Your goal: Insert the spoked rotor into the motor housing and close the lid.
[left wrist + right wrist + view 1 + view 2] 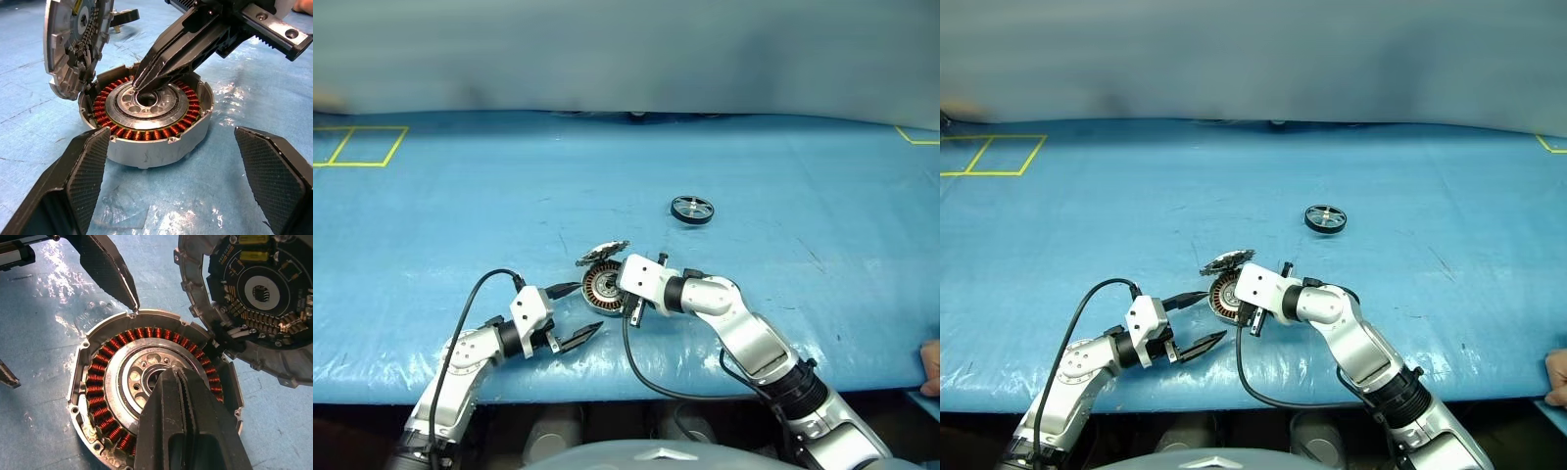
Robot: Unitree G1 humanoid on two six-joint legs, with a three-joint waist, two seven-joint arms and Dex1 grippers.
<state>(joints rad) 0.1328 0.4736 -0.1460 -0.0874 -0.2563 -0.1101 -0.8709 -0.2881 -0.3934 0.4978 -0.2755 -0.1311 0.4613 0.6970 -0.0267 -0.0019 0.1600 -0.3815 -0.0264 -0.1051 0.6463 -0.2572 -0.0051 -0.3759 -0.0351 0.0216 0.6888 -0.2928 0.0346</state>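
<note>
The motor housing (146, 129) lies on the blue mat (460, 215) near the front edge, open side up, its copper windings ringing the silver hub. The lid (259, 298) stands tilted open at the housing's far rim, inner face exposed. The right gripper (168, 377), fingers pressed together, points into the hub bore; contact appears likely but is not certain. The left gripper (573, 313) sits just beside the housing, jaws spread wide and holding nothing. The spoked rotor (692, 210) lies flat well apart, farther back on the mat.

Head overhead; wrists close on motor housing (146, 125).
</note>
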